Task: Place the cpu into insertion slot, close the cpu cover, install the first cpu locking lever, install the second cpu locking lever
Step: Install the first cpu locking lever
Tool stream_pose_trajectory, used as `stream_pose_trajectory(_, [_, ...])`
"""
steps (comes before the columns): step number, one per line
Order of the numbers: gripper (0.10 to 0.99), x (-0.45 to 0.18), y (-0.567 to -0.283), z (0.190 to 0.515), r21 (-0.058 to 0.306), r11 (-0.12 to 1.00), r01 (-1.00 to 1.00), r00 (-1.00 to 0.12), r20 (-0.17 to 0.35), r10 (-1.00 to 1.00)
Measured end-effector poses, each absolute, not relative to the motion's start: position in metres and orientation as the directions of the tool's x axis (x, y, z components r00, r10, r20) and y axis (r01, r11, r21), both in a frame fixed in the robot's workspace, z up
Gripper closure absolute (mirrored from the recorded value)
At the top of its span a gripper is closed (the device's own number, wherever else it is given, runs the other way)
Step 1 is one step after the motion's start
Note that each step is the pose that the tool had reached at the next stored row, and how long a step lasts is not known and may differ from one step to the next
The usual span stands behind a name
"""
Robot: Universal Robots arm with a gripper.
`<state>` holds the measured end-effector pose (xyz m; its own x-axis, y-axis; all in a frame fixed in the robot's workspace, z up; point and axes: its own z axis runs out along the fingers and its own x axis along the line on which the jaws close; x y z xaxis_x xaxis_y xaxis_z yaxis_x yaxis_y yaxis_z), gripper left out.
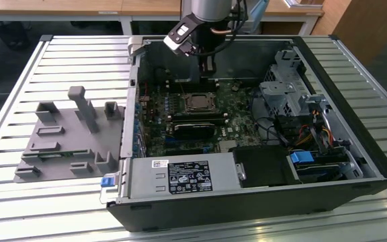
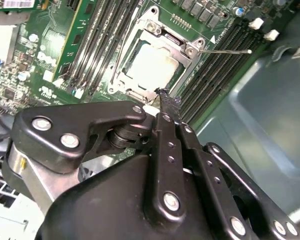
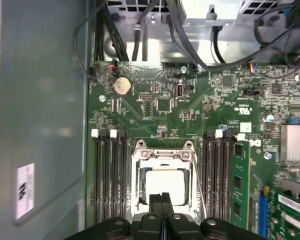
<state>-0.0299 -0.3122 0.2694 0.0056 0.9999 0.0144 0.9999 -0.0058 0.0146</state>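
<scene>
The cpu (image 2: 152, 67) shows its silvery top inside the insertion slot (image 2: 177, 76) on the green motherboard. The cpu cover (image 3: 162, 156), a silvery metal frame, lies down around it. One thin wire locking lever (image 2: 225, 51) sticks out sideways from the socket's corner, and another (image 2: 121, 52) runs along the opposite edge. My gripper (image 1: 208, 75) hangs just above the socket's far edge in the exterior view. Its black fingertips (image 3: 162, 200) are pressed together with nothing between them. In the second wrist view the gripper (image 2: 169, 104) sits close beside the socket's corner.
Long black memory slots (image 3: 109, 175) flank the socket on both sides. The case's grey metal wall (image 3: 40, 100) rises close by. Cables and a drive cage (image 1: 284, 96) fill the exterior view's right. A power supply (image 1: 183, 176) sits at the front. A grey fixture (image 1: 66, 136) lies outside the case.
</scene>
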Motion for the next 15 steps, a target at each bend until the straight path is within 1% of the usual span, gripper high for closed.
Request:
stream_pose_trajectory(3, [0.98,-0.0299,-0.3122,0.2767,0.015,-0.006,1.0,0.006,0.014,1.0])
stream_pose_trajectory(8, [0.98,-0.0299,-0.3122,0.2769,0.015,0.003,1.0,-0.003,0.014,1.0])
stream_pose_trajectory(15, [0.98,-0.0299,-0.3122,0.2767,0.015,0.128,0.992,-0.128,0.014,0.992])
